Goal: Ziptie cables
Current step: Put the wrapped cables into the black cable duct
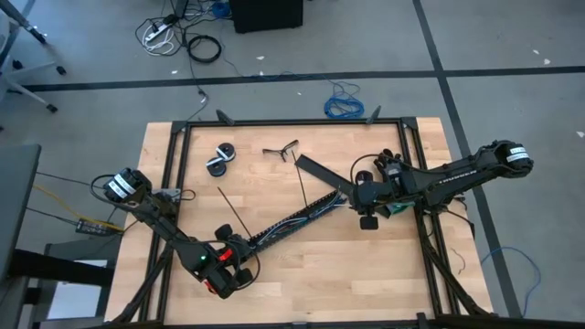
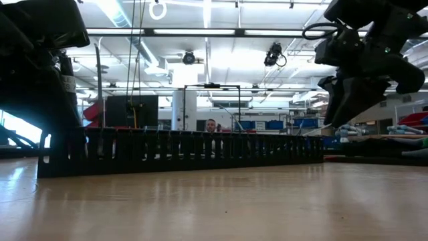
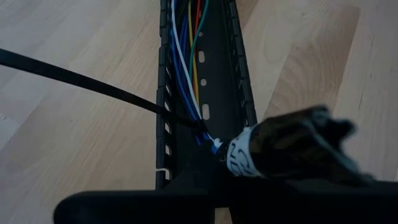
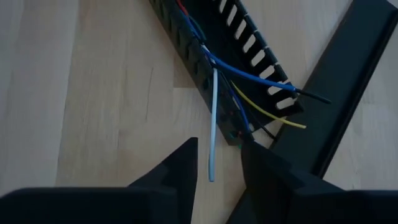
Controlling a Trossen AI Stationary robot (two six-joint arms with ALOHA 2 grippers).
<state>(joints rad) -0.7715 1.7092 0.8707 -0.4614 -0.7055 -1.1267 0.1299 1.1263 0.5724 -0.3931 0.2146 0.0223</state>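
A black slotted duct (image 1: 294,219) lies slantwise on the wooden table. The cables (image 3: 186,68), thin white, blue, yellow, green and red wires, run inside it. Their loose ends (image 4: 249,93) splay out at the duct's far right end. A thin black ziptie (image 3: 81,81) crosses the table and ends at the wires near my left gripper (image 1: 230,250), which is shut at the duct's near left end. My right gripper (image 4: 221,152) hangs open above the splayed end. One pale wire tip (image 4: 212,149) sticks out above the table, up to the gap between its fingers. My left gripper is shut where the wires run together at the duct's near left end (image 3: 216,144). A dark finger (image 3: 298,146) covers the place, so the kind of hold does not show. Whether it also has the ziptie's end I cannot tell. The wires lie along the duct's floor.
A flat black cover strip (image 1: 320,172) lies by the duct's far end, and a second ziptie (image 1: 302,183) lies beside it. Two black rolls (image 1: 220,159) and a small black tool (image 1: 281,150) sit at the far side. A black frame rail (image 1: 174,183) borders the table.
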